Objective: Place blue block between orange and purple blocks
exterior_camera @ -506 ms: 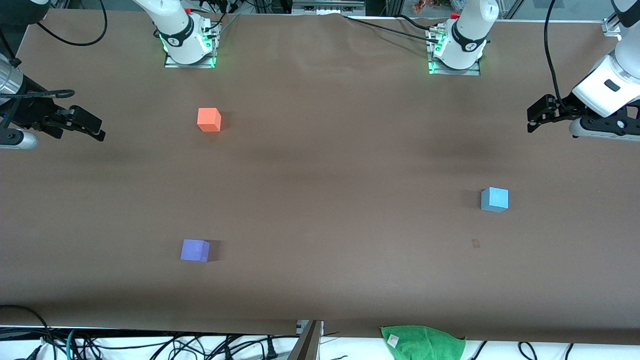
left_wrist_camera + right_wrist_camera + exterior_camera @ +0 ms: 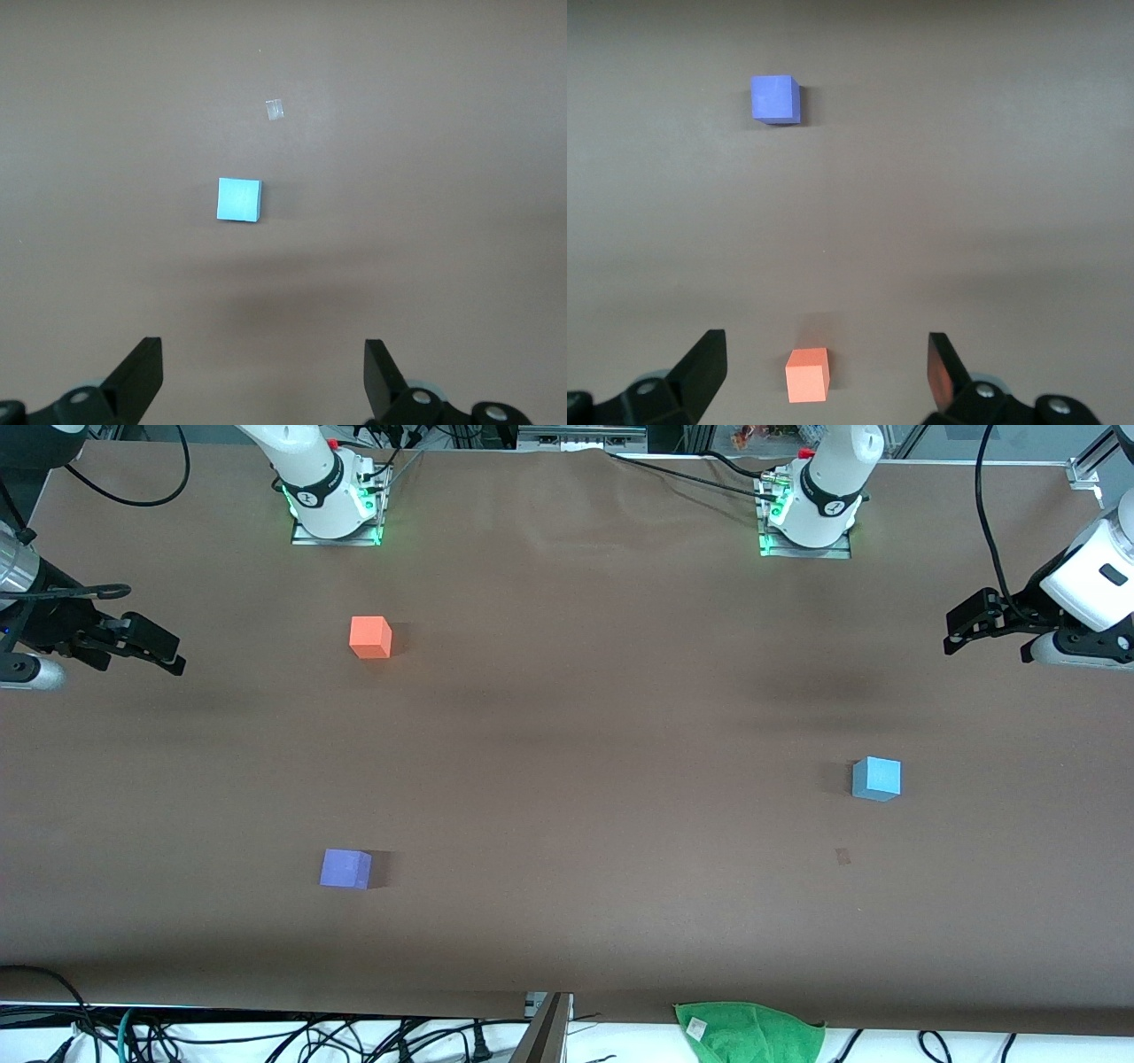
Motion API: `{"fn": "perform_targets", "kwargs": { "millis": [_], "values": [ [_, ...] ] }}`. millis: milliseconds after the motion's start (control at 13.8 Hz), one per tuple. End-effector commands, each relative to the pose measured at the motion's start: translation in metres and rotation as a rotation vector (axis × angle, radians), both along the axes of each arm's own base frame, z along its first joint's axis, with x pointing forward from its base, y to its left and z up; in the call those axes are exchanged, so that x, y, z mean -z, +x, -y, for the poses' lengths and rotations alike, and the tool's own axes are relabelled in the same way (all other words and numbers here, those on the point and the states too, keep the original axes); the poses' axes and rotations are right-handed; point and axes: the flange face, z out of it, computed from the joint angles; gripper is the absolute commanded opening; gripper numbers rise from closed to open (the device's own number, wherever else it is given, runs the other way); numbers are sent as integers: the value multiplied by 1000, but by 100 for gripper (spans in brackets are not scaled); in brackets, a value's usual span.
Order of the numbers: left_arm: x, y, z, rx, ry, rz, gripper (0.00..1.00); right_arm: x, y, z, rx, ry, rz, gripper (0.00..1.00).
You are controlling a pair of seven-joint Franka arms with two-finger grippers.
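I see the blue block (image 2: pixel 876 779) at the frame's right middle, untouched, with the orange block (image 2: pixel 370 637) upper left and the purple block (image 2: pixel 345 868) lower left. My left gripper (image 2: pixel 961 626), fingers apart and empty, should descend centred, squared to its faces. The right gripper (image 2: pixel 159 651) waits, spread.

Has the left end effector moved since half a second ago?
Yes. In the front view the left end effector has shifted slightly outward, away from the unmoved blue block.
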Motion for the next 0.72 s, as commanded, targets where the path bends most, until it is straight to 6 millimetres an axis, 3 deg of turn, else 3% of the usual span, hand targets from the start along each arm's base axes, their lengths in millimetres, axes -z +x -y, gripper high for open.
{"fn": "perform_targets", "kwargs": {
  "millis": [0,650],
  "values": [
    [-4,5,-3,-7,-17,-16,100,-4,0,2,6,12,7,100],
    [14,8,-14,8,-3,-78,100,-3,1,2,0,12,6,100]
  ]
}}
